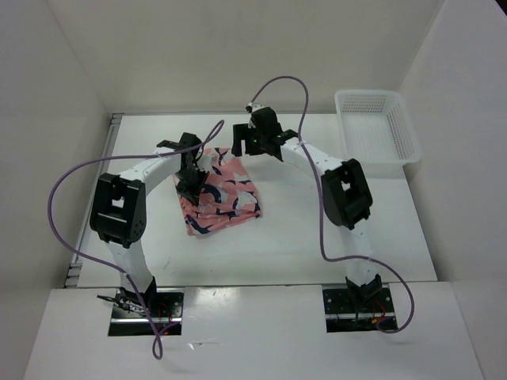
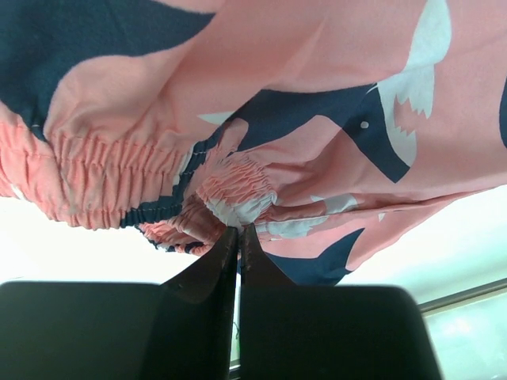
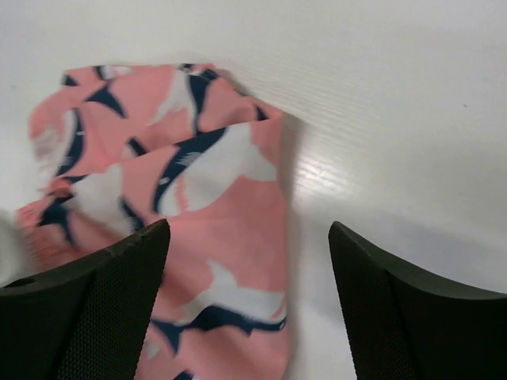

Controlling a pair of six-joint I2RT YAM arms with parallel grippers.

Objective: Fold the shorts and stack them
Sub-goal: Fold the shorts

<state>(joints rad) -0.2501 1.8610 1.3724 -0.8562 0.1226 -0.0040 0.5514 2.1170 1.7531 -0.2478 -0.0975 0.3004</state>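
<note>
The salmon-pink shorts [image 1: 222,196] with navy-and-white shark shapes lie folded over in a bunch left of the middle of the table. My left gripper [image 1: 192,185] is at their left edge, shut on the gathered waistband [image 2: 230,202], and holds that part lifted; in the left wrist view the shorts [image 2: 301,119] hang over the shut fingers [image 2: 207,273]. My right gripper [image 1: 252,144] is open and empty, just above the shorts' far right corner. In the right wrist view the shorts [image 3: 214,237] lie flat between its spread fingers [image 3: 119,293].
A white mesh basket [image 1: 377,131] stands at the back right of the table. White walls close the table in at the left, back and right. Purple cables loop off both arms.
</note>
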